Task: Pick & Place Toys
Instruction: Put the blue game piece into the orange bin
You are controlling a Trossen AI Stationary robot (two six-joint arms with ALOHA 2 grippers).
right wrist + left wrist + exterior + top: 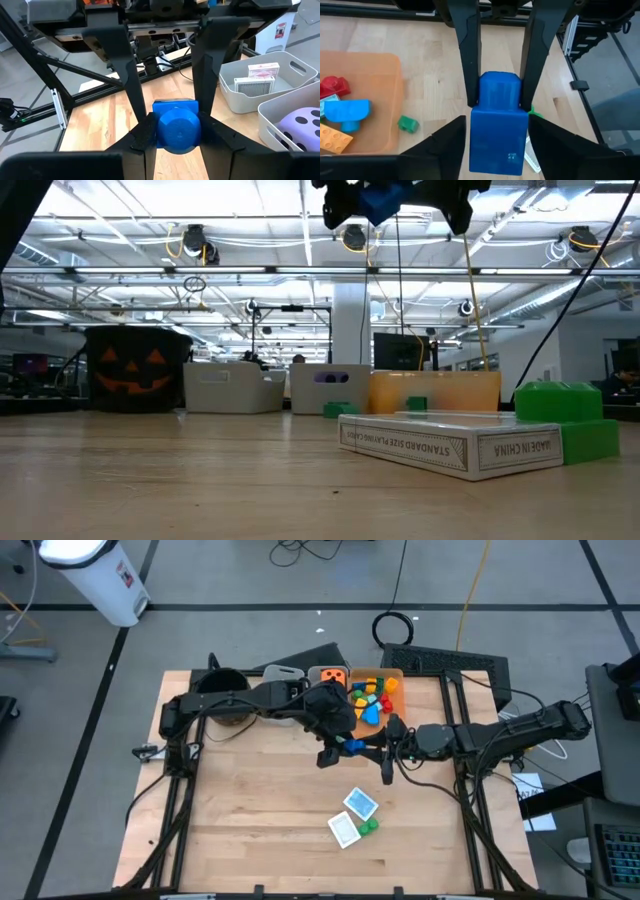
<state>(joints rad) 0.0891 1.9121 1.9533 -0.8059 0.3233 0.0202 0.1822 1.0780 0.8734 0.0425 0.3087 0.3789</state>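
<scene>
A blue plastic block (350, 745) with a round stud hangs in the air over the table's middle, between my two grippers. My left gripper (335, 750) comes from the table's left and is open around the block's square body. My right gripper (386, 748) comes from the right and is shut on its stud. In the low view the block (380, 200) is high above the table. Two card boxes (360, 803) (343, 830) and a green block (368, 827) lie on the near part of the table. My left gripper has the block's square body (497, 135) between its two open fingers, no longer pinching it. The fingers come from the table's left. The block is lifted clear of the table, its stud pointing away toward my right gripper. My right gripper pinches the block's round stud (177, 131) between its two fingers (146, 136). The fingers come from the table's right, opposite the left gripper's fingers (125, 75). The block is clear of the table.
An orange bin (393, 680) with several coloured blocks stands at the far edge. Left of it are a grey bin (318, 673) with an orange die, another grey bin (283, 671) with card boxes, and a black pot (220, 685). A small green block (408, 123) lies beside the orange bin.
</scene>
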